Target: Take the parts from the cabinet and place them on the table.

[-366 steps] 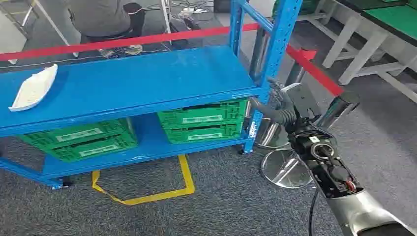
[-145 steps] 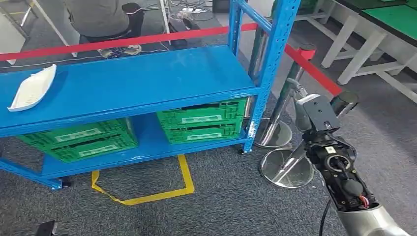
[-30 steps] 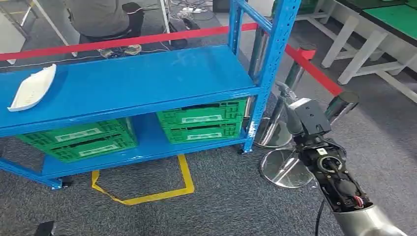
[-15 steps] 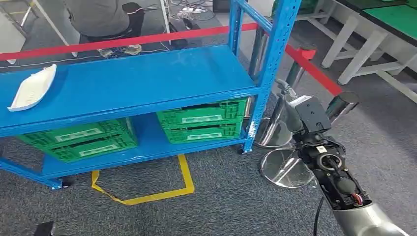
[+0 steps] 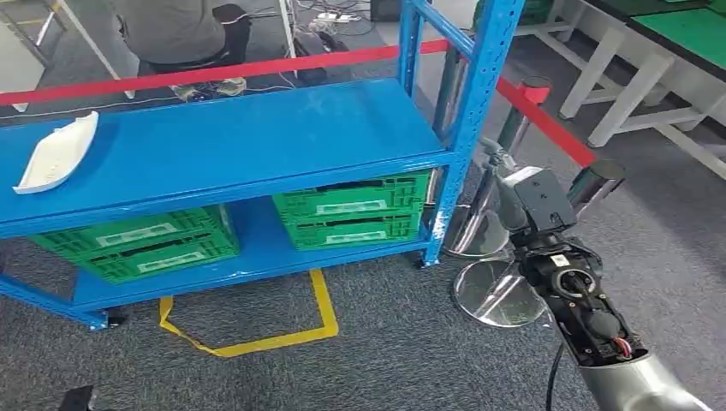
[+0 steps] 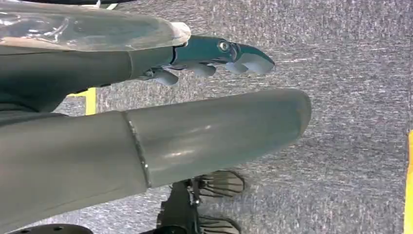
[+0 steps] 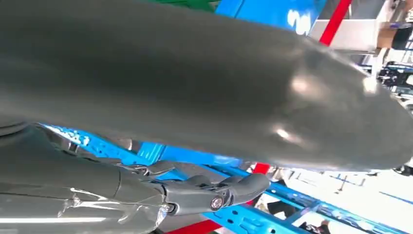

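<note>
A white curved part [image 5: 56,154] lies at the left end of the blue cabinet's top shelf [image 5: 257,137]. My right hand [image 5: 496,163] is raised beside the cabinet's right front post [image 5: 467,128], far from the part. In the right wrist view this hand [image 7: 195,97] has its thumb and fingers [image 7: 219,190] stretched out with nothing between them. My left hand [image 6: 195,131] hangs over the grey carpet, its fingers [image 6: 219,53] apart from the thumb and holding nothing.
Green crates [image 5: 351,210] [image 5: 137,244] fill the lower shelf. Red barrier tape [image 5: 548,124] runs between chrome stanchions whose round bases [image 5: 501,291] stand by my right arm. A person [image 5: 171,30] sits behind the cabinet. White tables [image 5: 685,34] stand at the far right.
Over twelve seconds my right hand has drawn back from the cabinet's post. In the last second the arm has barely shifted. The white part has not moved.
</note>
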Available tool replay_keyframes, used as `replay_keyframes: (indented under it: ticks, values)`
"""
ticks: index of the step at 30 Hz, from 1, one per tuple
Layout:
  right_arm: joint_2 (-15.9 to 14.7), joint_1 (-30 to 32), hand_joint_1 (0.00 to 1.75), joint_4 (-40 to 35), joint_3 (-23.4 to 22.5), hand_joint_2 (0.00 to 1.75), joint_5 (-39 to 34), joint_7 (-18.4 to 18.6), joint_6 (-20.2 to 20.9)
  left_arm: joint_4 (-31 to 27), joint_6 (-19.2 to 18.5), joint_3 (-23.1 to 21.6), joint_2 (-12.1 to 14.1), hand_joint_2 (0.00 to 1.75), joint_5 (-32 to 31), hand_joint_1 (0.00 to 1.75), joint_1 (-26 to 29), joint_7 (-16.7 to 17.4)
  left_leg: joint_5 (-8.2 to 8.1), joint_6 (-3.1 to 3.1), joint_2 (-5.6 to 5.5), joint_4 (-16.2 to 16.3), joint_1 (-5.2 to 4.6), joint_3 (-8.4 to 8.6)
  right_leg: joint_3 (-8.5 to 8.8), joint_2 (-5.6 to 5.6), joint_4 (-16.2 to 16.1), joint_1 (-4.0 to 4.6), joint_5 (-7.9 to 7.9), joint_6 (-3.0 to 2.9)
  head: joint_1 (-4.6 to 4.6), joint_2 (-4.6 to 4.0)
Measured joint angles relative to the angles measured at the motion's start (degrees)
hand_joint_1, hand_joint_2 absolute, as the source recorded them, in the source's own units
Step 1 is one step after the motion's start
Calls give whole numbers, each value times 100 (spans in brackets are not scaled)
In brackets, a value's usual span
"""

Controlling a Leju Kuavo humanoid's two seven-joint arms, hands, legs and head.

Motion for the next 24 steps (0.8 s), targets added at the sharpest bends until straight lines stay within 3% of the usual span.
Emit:
replay_keyframes:
  ticks: [24]
  values:
    - [-2,95,0,-18,-39,0,13,31,-50,0,101,0,-26,0,-83,0,-8,-24,0,0,0,0,0,1,-1,1,0,0,0,0,0,0]
